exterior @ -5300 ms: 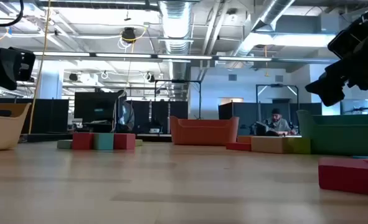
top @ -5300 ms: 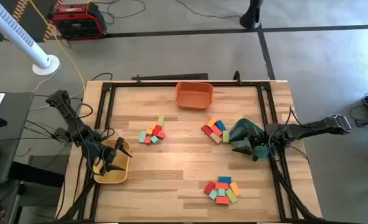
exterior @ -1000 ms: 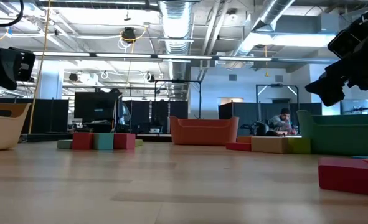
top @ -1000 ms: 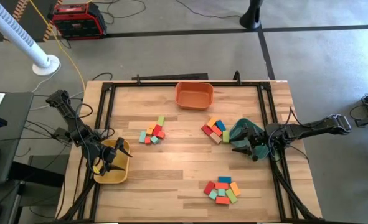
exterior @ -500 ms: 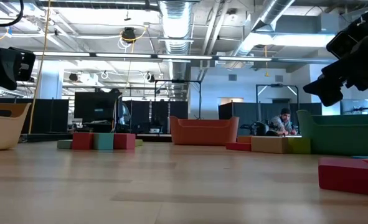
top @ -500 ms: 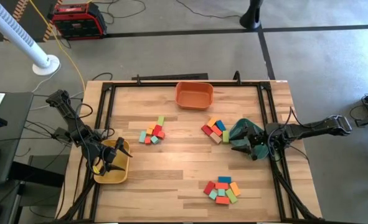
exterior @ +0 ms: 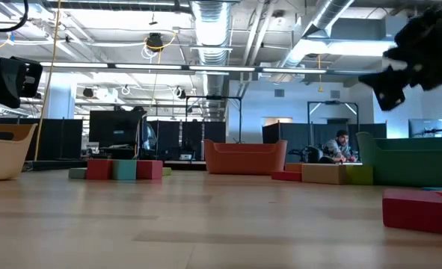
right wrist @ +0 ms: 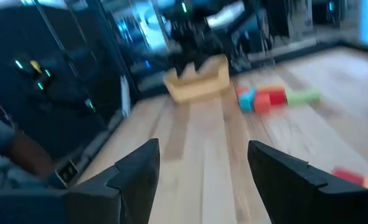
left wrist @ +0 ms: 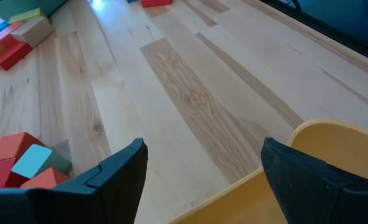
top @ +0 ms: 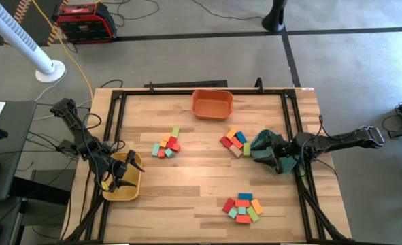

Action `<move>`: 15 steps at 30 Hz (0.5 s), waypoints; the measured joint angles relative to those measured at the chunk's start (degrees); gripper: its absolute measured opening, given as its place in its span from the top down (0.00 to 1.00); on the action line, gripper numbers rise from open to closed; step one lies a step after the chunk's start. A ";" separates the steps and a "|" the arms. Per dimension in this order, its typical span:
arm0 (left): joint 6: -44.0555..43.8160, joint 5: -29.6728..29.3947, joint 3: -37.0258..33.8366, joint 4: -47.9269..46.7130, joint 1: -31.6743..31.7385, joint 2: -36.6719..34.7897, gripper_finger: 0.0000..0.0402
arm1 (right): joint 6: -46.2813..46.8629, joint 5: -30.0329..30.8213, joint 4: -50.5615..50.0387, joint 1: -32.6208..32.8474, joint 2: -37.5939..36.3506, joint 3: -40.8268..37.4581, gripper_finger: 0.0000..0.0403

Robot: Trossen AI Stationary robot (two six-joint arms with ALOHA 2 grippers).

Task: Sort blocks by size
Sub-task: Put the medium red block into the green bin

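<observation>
High view, left to right: the left gripper (top: 121,178) hangs over the yellow tray (top: 122,195) at the lower left of the frame, fingers apart and empty; the left wrist view confirms the gap, with the tray rim (left wrist: 333,134) beside one finger. At centre left of the table (top: 201,197) lies a small cluster of blocks (top: 166,144). An orange tray (top: 211,104) sits at upper centre. A second cluster of blocks (top: 235,142) lies right of centre, just beside the green tray (top: 264,143). A third cluster (top: 242,207) lies at lower centre right. The right gripper (top: 271,158) sits over the green tray at centre right; the right wrist view shows its fingers spread with nothing between them. Low view: a seated person (exterior: 341,148) appears in the room beyond the table.
</observation>
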 joint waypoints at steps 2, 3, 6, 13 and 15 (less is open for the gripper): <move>0.00 -0.02 0.00 0.00 0.00 0.00 0.25 | 0.00 0.00 4.19 0.02 0.00 0.00 0.33; 0.01 -0.02 0.01 -0.01 0.00 -0.01 0.25 | 0.00 0.00 5.88 0.00 -0.02 0.00 0.33; 0.00 -0.01 -0.01 0.00 0.00 -0.02 0.25 | -0.12 0.23 11.96 0.00 0.01 0.00 0.33; 0.00 0.00 0.01 0.00 0.00 -0.02 0.25 | -1.52 4.00 16.31 0.25 1.16 2.73 0.33; 0.00 0.00 0.01 -0.02 0.00 0.00 0.25 | -4.80 3.99 16.43 0.72 2.77 4.85 0.33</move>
